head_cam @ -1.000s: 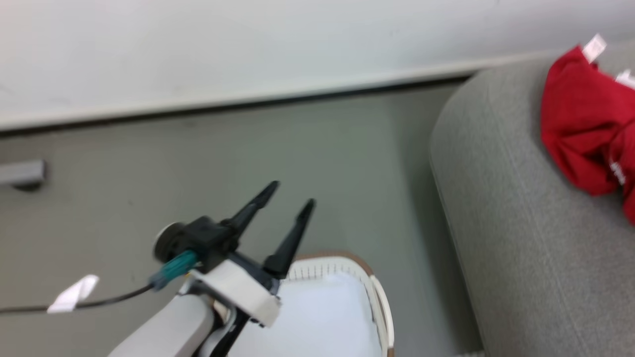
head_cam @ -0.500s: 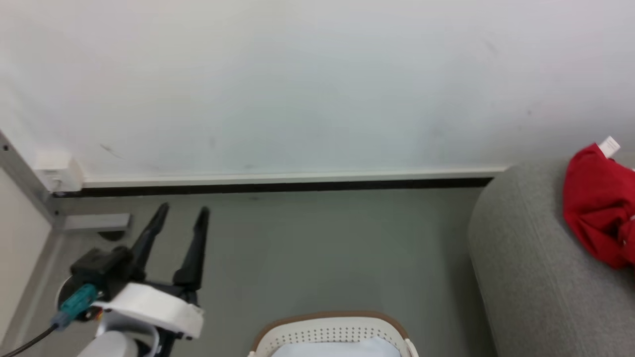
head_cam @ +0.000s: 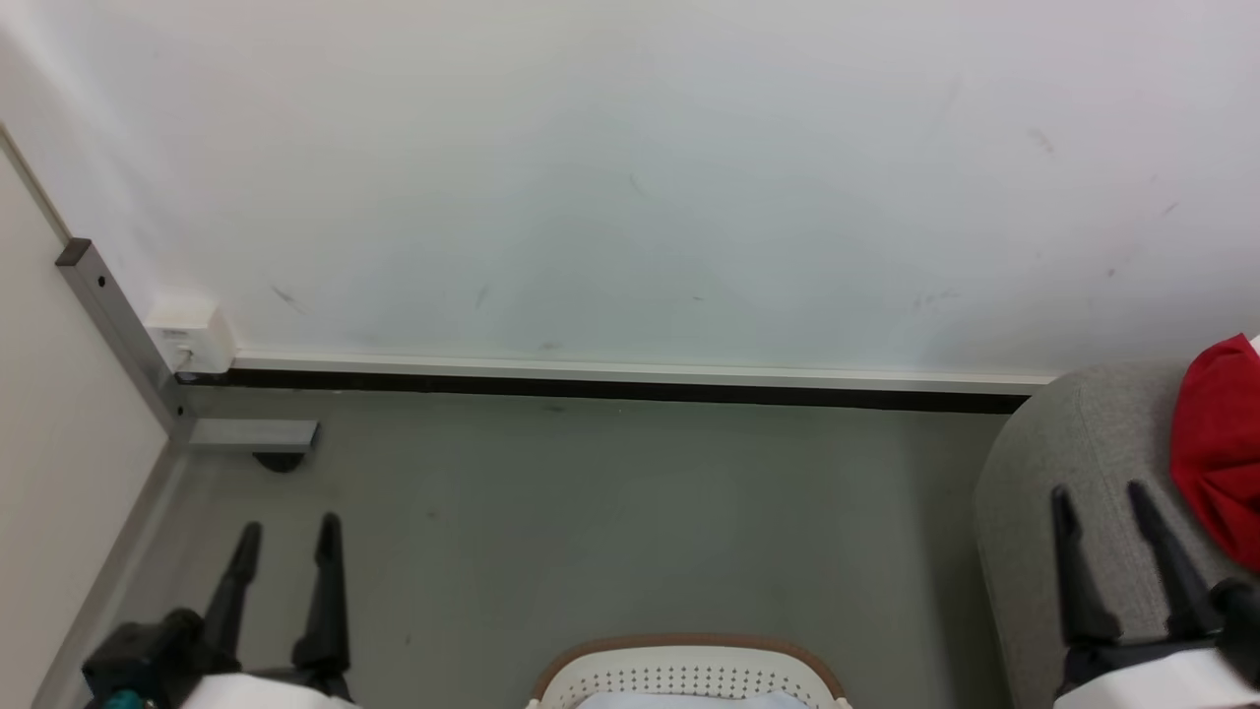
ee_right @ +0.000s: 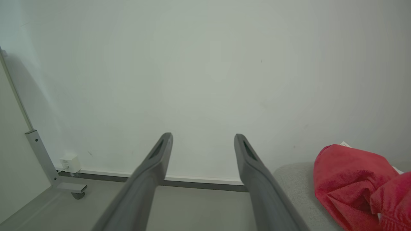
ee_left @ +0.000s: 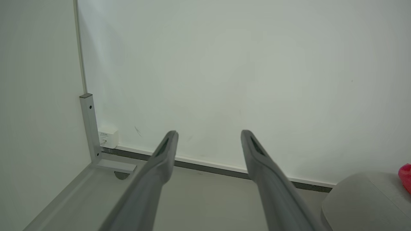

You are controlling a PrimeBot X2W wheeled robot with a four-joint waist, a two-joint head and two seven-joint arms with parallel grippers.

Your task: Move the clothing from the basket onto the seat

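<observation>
Room: grey floor running back to a white wall.
Left pincer: nearest, high over the floor, fingers spread, holding nothing.
Right pincer: also spread and bare, raised before the seat's rounded corner.
Basket: white with a brown rim, on the floor between the pincers; its inside is mostly cut off, so I cannot tell if anything is left in it.
Risk: a garment could be missed in the basket without a look down, or the right pincer could brush the heap off the padded edge.
Seat: grey woven fabric, beyond the basket's right side.
Clothing: bright red, soft, crumpled in folds on the seat's top, back from its corner.
</observation>
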